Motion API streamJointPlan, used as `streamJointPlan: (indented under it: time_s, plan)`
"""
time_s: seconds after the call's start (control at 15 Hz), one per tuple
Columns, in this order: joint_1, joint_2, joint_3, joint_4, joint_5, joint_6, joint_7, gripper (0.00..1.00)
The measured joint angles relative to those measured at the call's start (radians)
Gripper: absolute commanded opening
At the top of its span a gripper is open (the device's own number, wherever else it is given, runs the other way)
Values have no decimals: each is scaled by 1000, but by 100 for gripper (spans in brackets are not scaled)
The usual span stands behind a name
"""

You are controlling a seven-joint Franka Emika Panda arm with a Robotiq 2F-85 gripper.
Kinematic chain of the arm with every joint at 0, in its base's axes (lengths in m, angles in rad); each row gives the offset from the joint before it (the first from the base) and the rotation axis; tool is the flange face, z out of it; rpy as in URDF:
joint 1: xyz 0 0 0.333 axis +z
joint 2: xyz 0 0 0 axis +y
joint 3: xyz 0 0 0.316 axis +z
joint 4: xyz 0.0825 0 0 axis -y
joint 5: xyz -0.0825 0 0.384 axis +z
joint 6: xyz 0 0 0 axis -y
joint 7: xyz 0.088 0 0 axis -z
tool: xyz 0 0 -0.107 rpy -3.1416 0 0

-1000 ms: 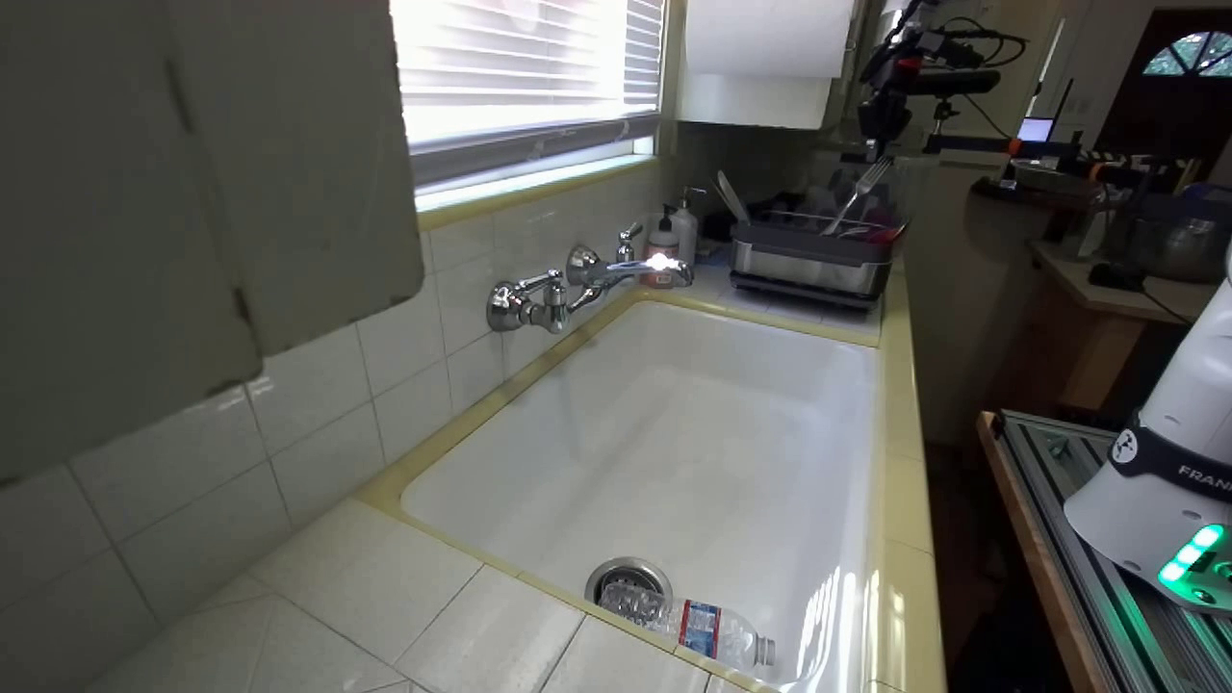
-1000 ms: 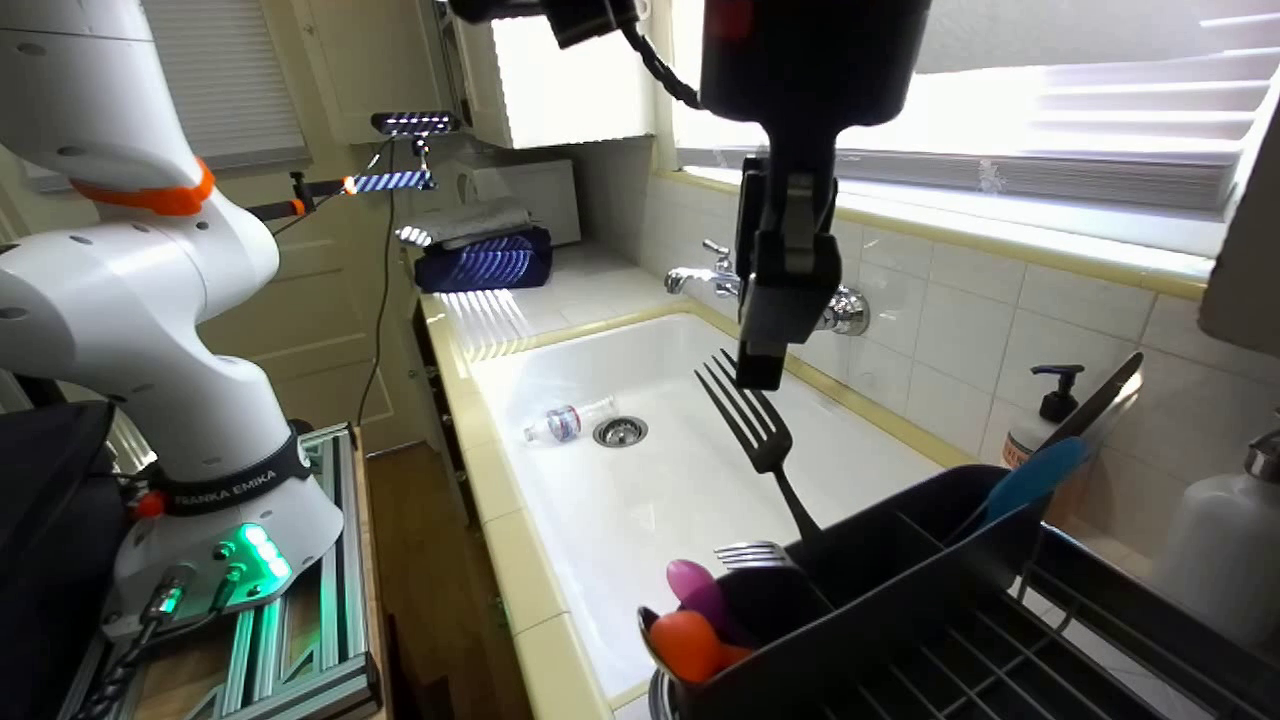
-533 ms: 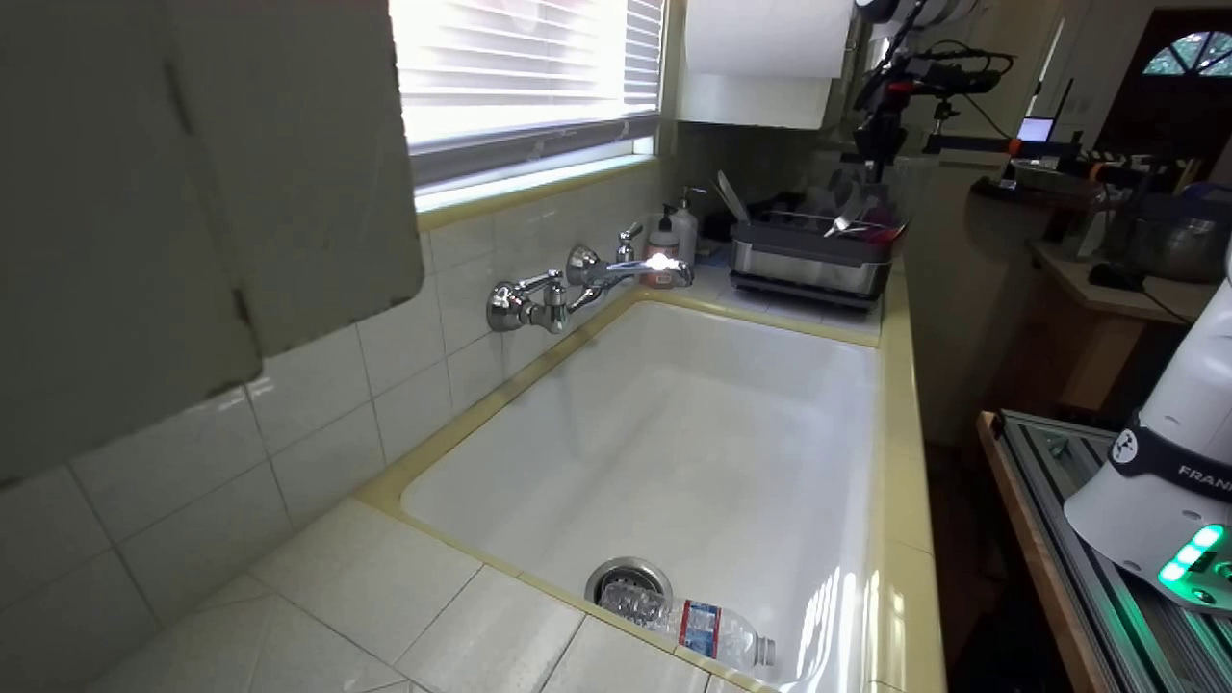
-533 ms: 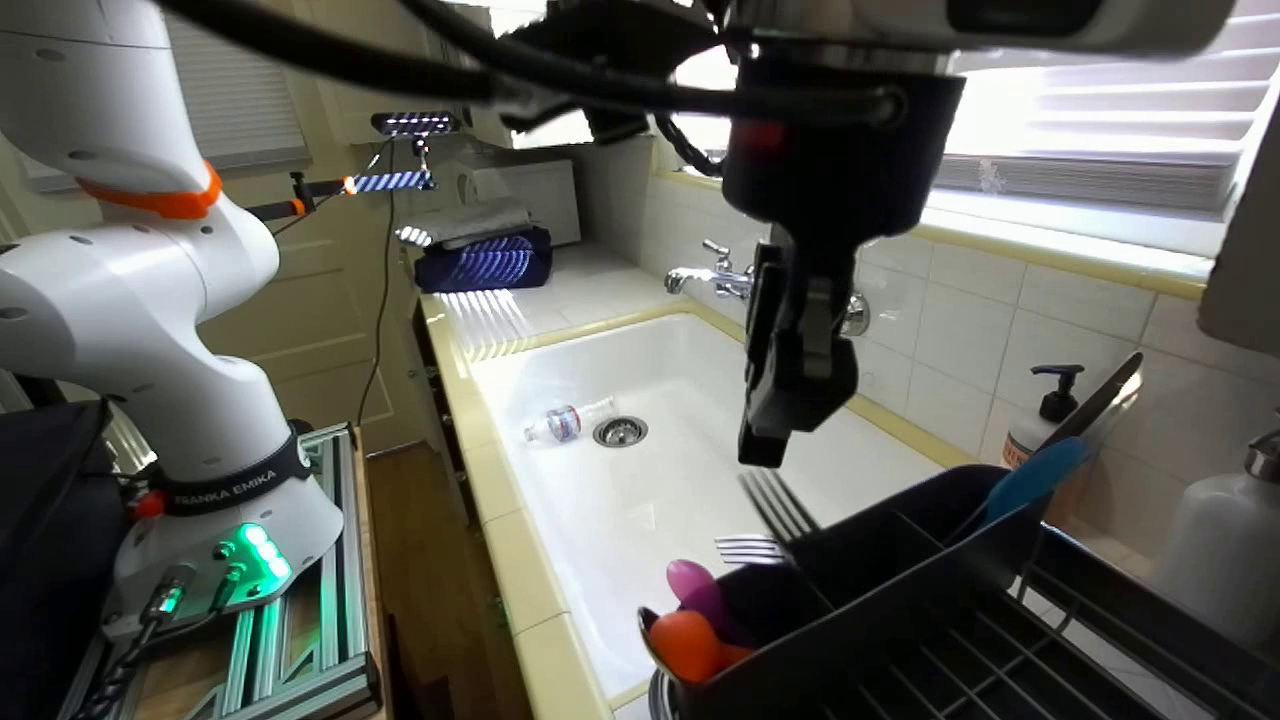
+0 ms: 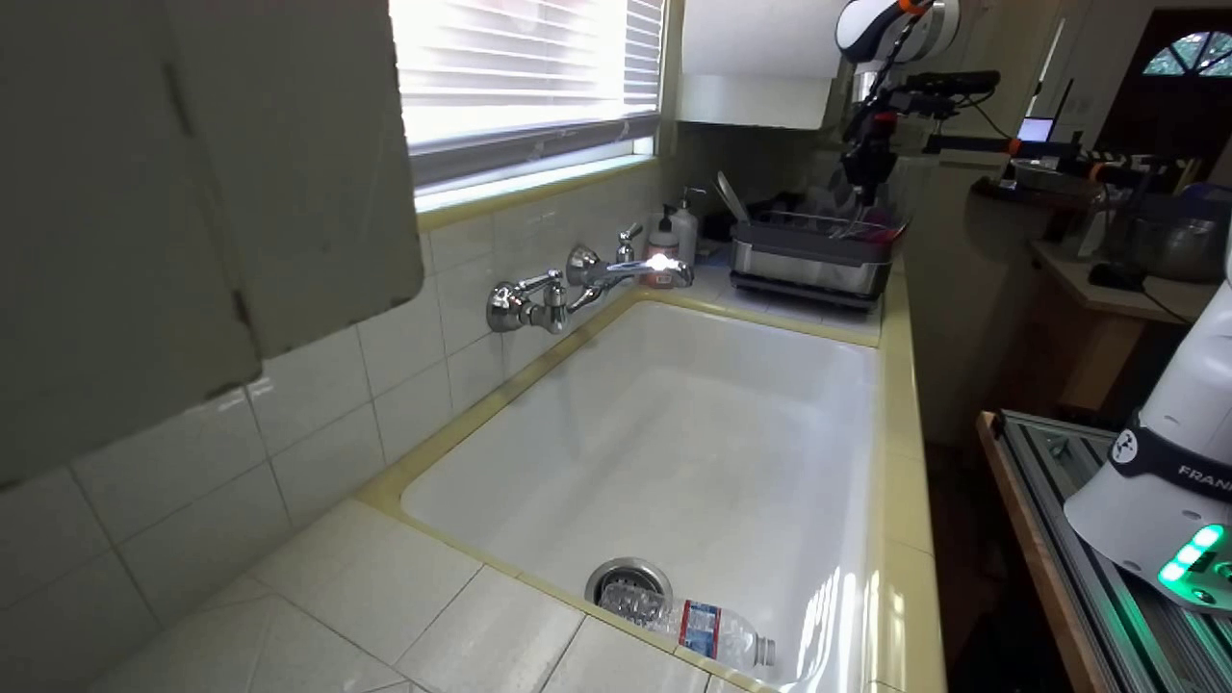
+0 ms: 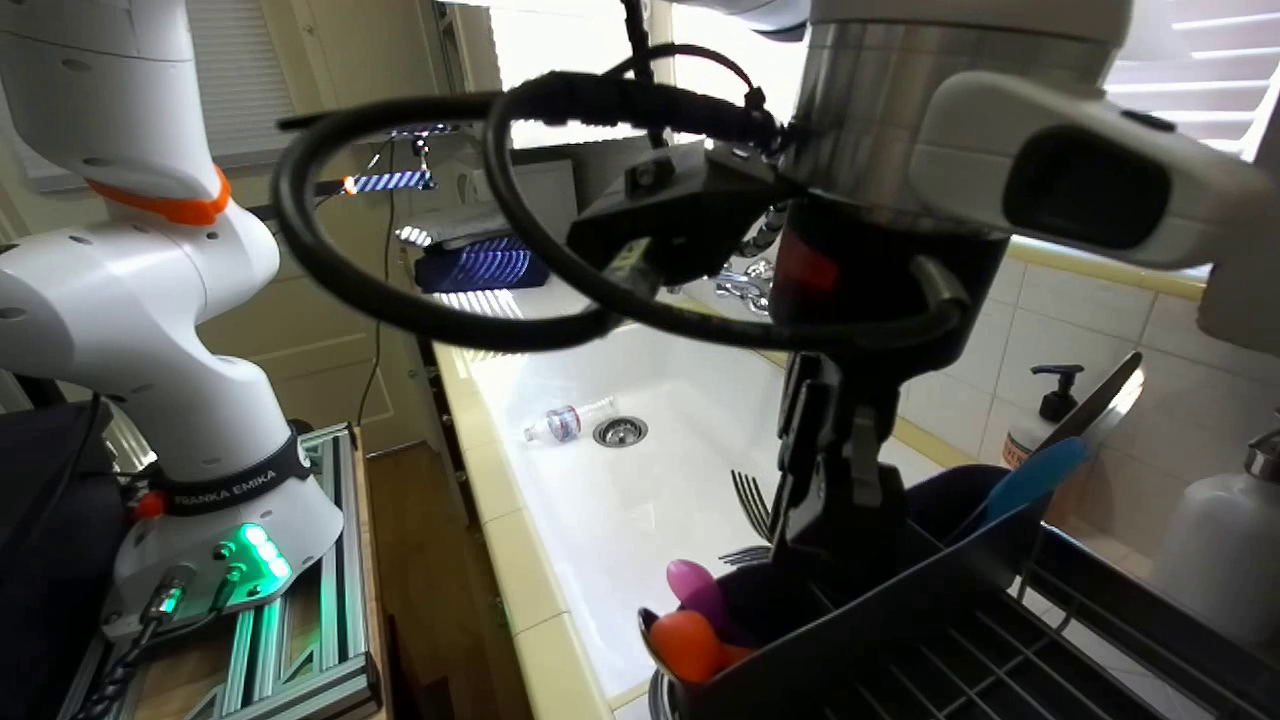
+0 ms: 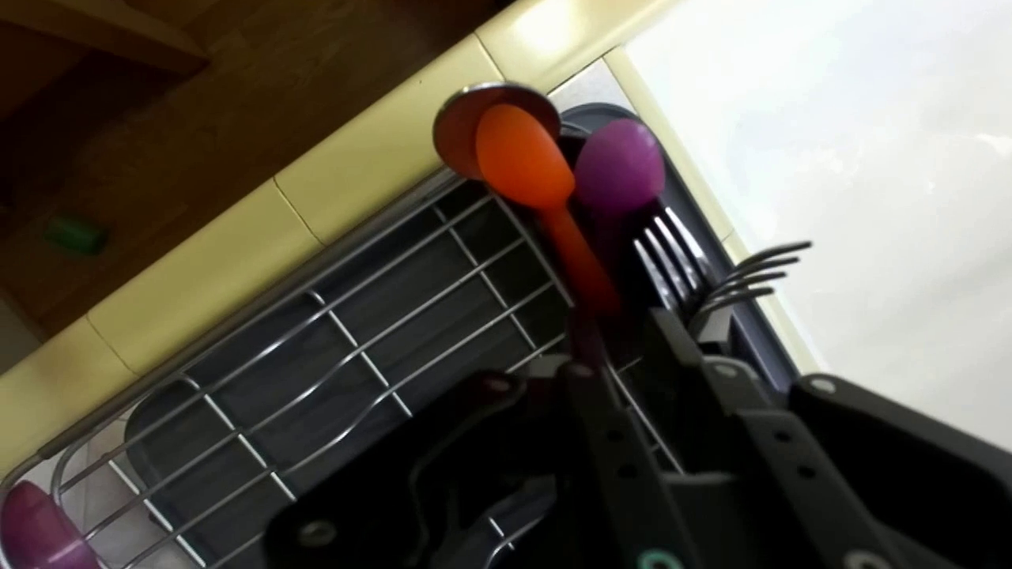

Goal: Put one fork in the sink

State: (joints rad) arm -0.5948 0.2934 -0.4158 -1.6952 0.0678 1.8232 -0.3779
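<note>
Two dark grey forks stand tines up in the cutlery holder. In an exterior view one fork [image 6: 752,505] leans left beside my gripper [image 6: 825,555], with a second fork [image 6: 745,555] below it. The wrist view shows one fork [image 7: 759,273] bent over the rim and another fork [image 7: 668,253], their handles hidden. My gripper [image 7: 628,336] is partly open, fingers down in the holder. No fork shows between the fingers; one finger overlaps the fork necks, and I cannot tell whether it touches. The cream-white sink [image 5: 674,443] lies beside the rack.
The dark dish rack [image 7: 348,340] carries the holder. An orange spoon [image 7: 526,158] and a purple spoon [image 7: 621,170] stand close to the fingers. A knife [image 6: 1090,405] and a blue utensil [image 6: 1035,480] stand farther along. A bottle [image 6: 562,424] lies by the drain; soap dispensers [image 5: 683,226] stand near the tap [image 5: 635,269].
My gripper has moved down from above the forks into the cutlery holder. The taller fork has dropped lower and now leans away beside the fingers.
</note>
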Motion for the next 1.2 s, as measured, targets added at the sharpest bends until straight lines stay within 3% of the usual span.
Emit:
streamJointPlan:
  time_s: [0.4, 0.47, 1.07, 1.13, 1.2]
  plan:
    - [-11, -14, 2, 25, 27, 18, 21, 99]
    - [-11, -11, 3, 24, 34, 17, 35, 100]
    - [-10, 33, 45, 16, 127, -56, 178, 100]
    - [-10, 36, 46, 16, 132, -69, 184, 95]
    - [-10, 39, 48, 15, 134, -80, 191, 75]
